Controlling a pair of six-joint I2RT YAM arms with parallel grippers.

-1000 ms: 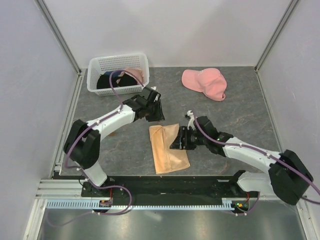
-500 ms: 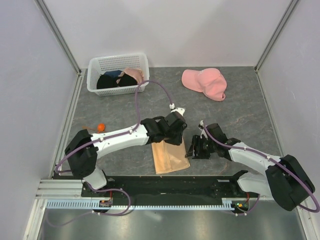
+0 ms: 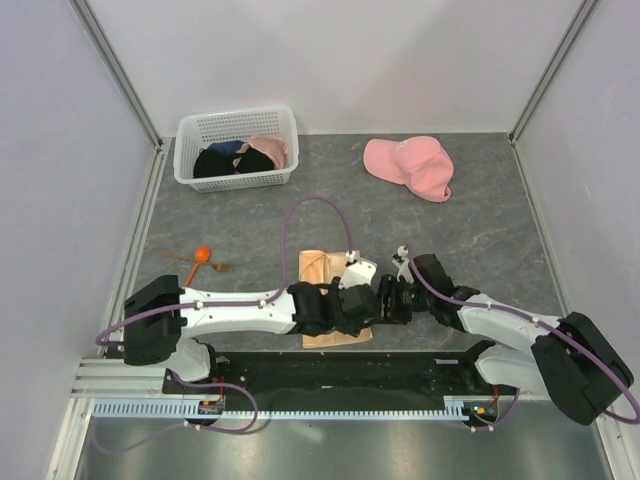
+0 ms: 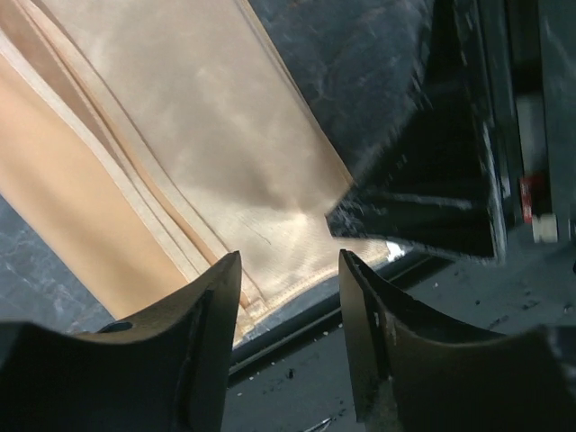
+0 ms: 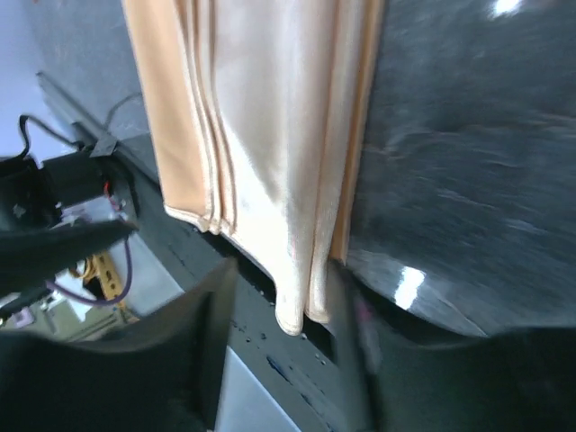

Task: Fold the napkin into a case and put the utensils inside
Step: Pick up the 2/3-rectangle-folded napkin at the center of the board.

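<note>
Two grippers meet at the near edge of the table [image 3: 480,230], both over the one napkin [image 3: 322,268]. The left gripper [image 4: 288,270] reaches in from the left with its jaws moderately wide apart. The napkin's near corner lies in the gap between them, and neither finger presses the cloth. The right gripper [image 5: 283,288] comes in from the right. Its jaws are likewise apart and stand either side of the napkin's near end without pinching it. The napkin lies flat, folded into a broad rectangle of several stacked layers, and its near end reaches the black rail [image 3: 330,365] that carries the arms. A small red-and-white patch [image 4: 533,202] on dark hardware in the left wrist view is too blurred to read. Farther back and to the left, well apart from the napkin, the utensils [image 3: 200,260] lie loose on the table. They are one orange-bowled spoon [image 3: 201,254] with one brown fork lying crosswise under it. At the far side stand one white basket [image 3: 230,182] of dark and pink clothes [image 3: 225,160] and one pink cap [image 3: 410,165].
</note>
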